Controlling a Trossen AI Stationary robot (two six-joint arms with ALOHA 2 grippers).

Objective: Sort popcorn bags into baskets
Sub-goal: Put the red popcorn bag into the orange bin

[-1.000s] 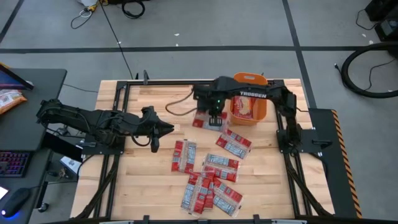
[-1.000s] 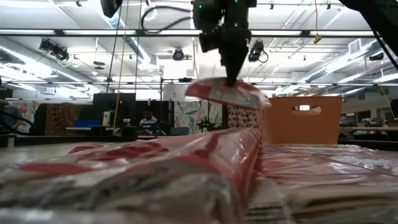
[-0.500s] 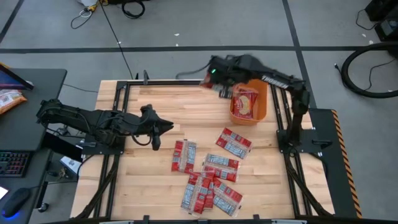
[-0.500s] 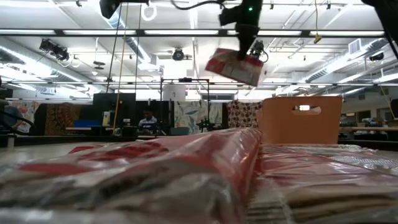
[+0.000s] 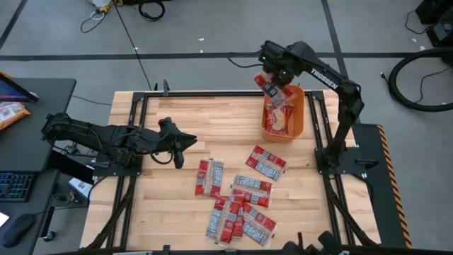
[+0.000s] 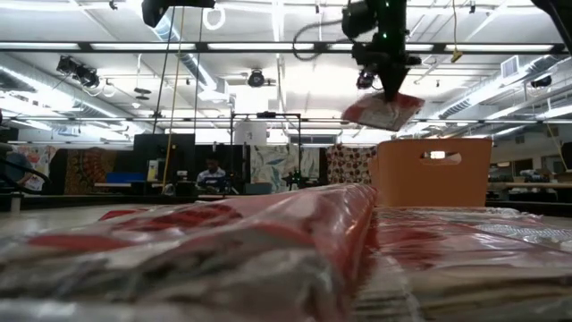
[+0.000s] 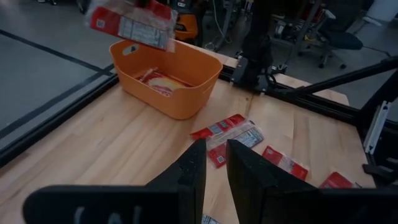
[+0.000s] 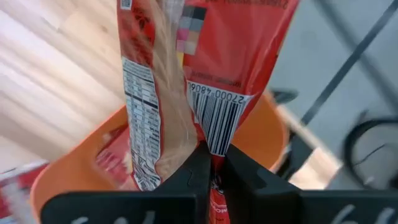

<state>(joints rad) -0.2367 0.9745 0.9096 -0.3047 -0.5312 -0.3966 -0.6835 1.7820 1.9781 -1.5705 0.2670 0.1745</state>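
Note:
A popcorn bag (image 5: 277,94), red with a white label panel, hangs over the far left rim of the orange basket (image 5: 299,120), with my right gripper (image 5: 280,76) shut on it. The low view shows the bag (image 6: 382,111) above the basket (image 6: 433,174). Another bag (image 5: 280,122) lies inside the basket. Several more bags (image 5: 241,205) lie flat on the table's near middle. My left gripper (image 7: 214,148) waits at the left side of the table (image 5: 185,145), its fingers a narrow gap apart with nothing between them. My right gripper pinches the bag between its two fingers at the edge beside the barcode (image 8: 213,144). The fingers come steeply from above. The bag hangs below them, creased lengthwise and tilted, clear of the basket's rim (image 6: 393,143).
Black frame rails (image 5: 322,127) run along the table's sides, close to the basket. A larger orange snack bag (image 5: 10,113) and a keyboard (image 5: 14,185) lie on the desk at left. Bare wood (image 5: 212,120) lies between the left gripper and the basket.
My right gripper has carried the bag up off the table's far middle and toward the right edge, to a place above the basket, rolling its wrist on the way. The bag has gone from low over the table to hanging above the basket's rim.

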